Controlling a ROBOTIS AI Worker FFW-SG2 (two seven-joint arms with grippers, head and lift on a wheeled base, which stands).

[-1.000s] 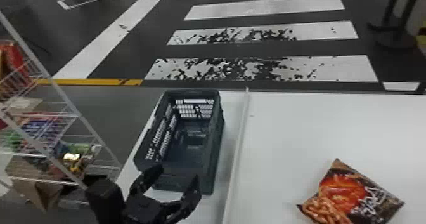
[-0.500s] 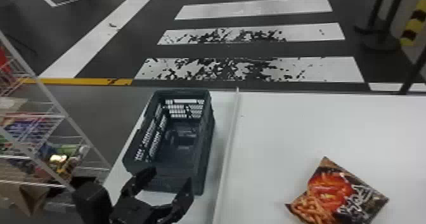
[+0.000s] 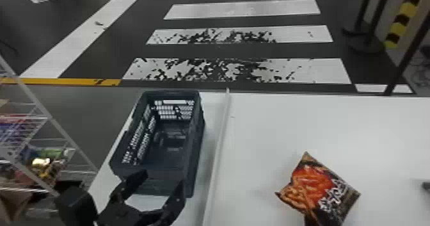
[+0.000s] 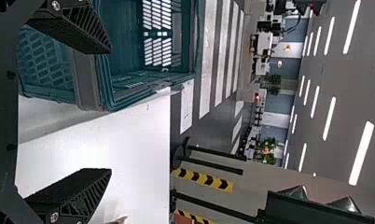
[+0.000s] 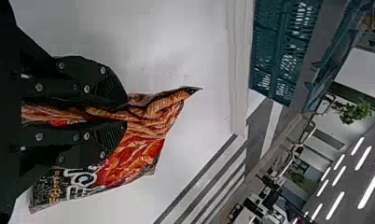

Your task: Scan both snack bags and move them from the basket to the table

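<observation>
The floor [image 3: 224,51], dark with white stripes, spreads out beyond the basket [image 3: 194,142]. The table [image 3: 352,123] is white; it lies under the basket and runs well out to its right. Left of the basket is a wire rack [image 3: 68,138] with goods on its shelves. Far beyond the basket and to its right are dark posts [image 3: 380,11] and a yellow-and-black striped one [image 3: 406,14].

The basket itself is dark and upright. The left gripper [image 3: 161,183] is at the basket's near end, its two fingers spread wide with nothing between them. The right gripper [image 5: 126,111] is right of the basket, closed on the bag [image 3: 312,183], which bunches between its fingers, a corner poking past their tips. The bag is right of the basket, over the table; whether it touches the tabletop I cannot tell. A thin pale strip [image 3: 217,158] runs just beside the basket, between it and the bag.
</observation>
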